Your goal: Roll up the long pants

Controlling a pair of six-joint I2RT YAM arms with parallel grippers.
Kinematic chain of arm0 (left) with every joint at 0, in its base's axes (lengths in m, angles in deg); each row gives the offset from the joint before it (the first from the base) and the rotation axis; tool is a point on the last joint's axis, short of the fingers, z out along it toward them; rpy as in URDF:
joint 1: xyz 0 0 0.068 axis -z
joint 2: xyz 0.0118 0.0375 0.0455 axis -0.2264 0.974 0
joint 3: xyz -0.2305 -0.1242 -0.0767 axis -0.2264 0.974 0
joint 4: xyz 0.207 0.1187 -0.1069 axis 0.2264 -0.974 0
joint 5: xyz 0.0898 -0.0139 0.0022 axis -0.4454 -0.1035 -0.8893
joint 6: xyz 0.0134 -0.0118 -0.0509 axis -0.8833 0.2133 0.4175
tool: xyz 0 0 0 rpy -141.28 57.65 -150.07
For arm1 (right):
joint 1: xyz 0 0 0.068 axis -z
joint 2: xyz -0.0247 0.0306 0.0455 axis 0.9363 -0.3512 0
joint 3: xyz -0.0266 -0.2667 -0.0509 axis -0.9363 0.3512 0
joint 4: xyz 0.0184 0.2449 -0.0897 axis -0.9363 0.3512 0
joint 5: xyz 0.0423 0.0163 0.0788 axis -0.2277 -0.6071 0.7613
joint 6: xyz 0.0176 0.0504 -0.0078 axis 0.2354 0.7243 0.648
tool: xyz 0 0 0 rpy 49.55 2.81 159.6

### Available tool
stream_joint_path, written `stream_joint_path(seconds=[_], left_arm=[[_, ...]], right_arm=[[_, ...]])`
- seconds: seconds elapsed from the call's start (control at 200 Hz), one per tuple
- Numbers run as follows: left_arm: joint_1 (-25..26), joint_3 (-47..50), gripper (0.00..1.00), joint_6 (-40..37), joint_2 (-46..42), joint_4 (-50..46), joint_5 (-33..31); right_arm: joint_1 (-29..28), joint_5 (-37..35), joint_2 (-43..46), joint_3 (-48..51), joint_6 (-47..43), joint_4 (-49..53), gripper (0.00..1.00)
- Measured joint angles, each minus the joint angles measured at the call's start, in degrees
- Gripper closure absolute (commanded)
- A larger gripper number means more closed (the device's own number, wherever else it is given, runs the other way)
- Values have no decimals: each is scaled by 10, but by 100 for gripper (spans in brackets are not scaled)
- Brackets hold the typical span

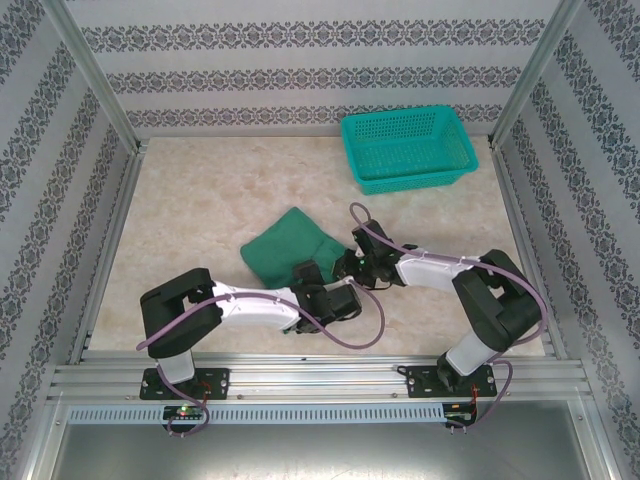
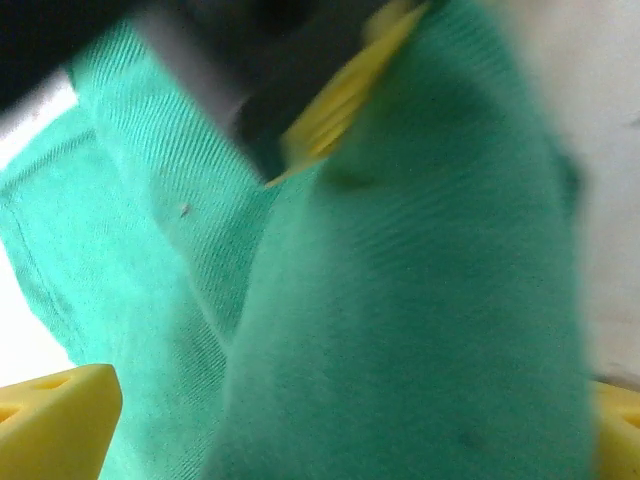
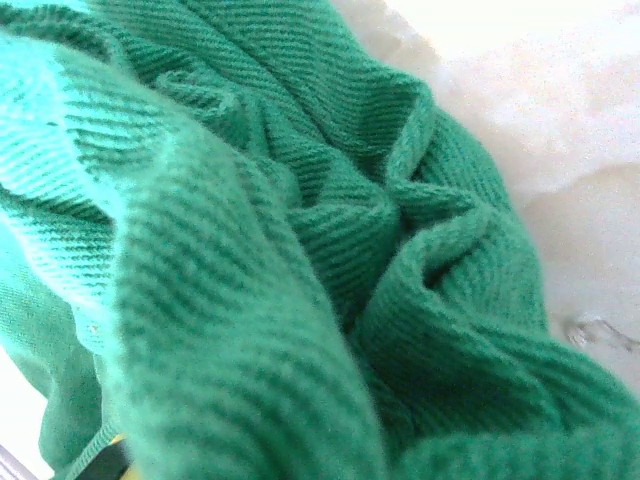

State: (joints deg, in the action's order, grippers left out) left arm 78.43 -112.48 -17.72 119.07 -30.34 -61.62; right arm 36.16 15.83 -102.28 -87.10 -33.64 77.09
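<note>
Long pants (image 1: 285,248), dark green soft cloth, mostly flat in a folded panel, bunched only near the grippers, on the beige marble-look table (image 1: 200,190), just ahead of both arms and well apart from the teal plastic mesh basket (image 1: 405,150) at far right.
Left gripper (image 1: 310,272) is at the cloth's near edge, yellow fingertips (image 2: 55,415) spread wide with cloth between them, nothing clamped. Right gripper (image 1: 352,264) is at the cloth's right edge, pinched on a fold; right wrist view has the twill gathered in deep creases.
</note>
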Motion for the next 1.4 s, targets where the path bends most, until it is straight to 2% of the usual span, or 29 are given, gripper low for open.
stream_joint_path(seconds=[0.08,0.135,0.145,0.17,0.18,0.19,0.355,0.425,0.45,0.49,0.53,0.575,0.604,0.629,0.719,0.909,0.989,1.079,1.199,1.219,1.284,1.399], left_arm=[[-1,-2,2,0,1,7,0],[-1,-5,26,2,2,10,10],[-1,-5,33,2,2,10,11],[-1,-7,79,3,2,10,19],[-1,-8,94,3,2,11,22],[-1,-9,100,3,2,11,26],[-4,-11,100,9,-3,15,79],[-15,-11,100,11,-10,10,123],[-21,-12,100,11,-12,10,148],[-35,-15,100,13,-16,7,190],[-54,-20,100,18,-19,5,248],[-80,-31,100,31,-21,-3,305],[-100,-38,100,39,-21,-12,343],[-116,-43,100,46,-22,-19,376],[-165,-64,100,68,-27,-26,492],[-243,-59,100,148,-28,-22,737],[-267,-39,100,203,-28,18,822],[-291,2,100,291,-27,109,906],[-329,50,100,384,-25,204,968],[-336,57,100,397,-25,219,976],[-352,78,100,428,-25,253,988],[-365,127,100,482,-19,336,995]], right_arm=[[10,0,9,11,0,-7,100],[14,0,18,19,2,-6,100],[15,0,20,20,2,-6,100],[17,0,23,23,2,-4,100],[17,0,25,24,2,-4,100],[18,0,26,24,3,-3,100],[26,-2,39,32,2,5,100],[33,9,44,32,2,8,100],[36,11,45,32,2,9,92],[44,21,48,32,4,9,70],[53,30,52,30,5,10,53],[60,31,61,28,-3,21,42],[65,30,70,25,-5,30,40],[68,25,80,20,-13,40,32],[82,-10,109,-11,-38,89,31],[100,-17,191,-98,-82,134,30],[106,-15,210,-103,-85,136,30],[107,-5,206,-101,-84,149,30],[106,8,197,-86,-78,165,28],[106,11,196,-84,-77,168,23],[106,18,187,-81,-75,175,17],[101,28,162,-81,-70,183,16]])
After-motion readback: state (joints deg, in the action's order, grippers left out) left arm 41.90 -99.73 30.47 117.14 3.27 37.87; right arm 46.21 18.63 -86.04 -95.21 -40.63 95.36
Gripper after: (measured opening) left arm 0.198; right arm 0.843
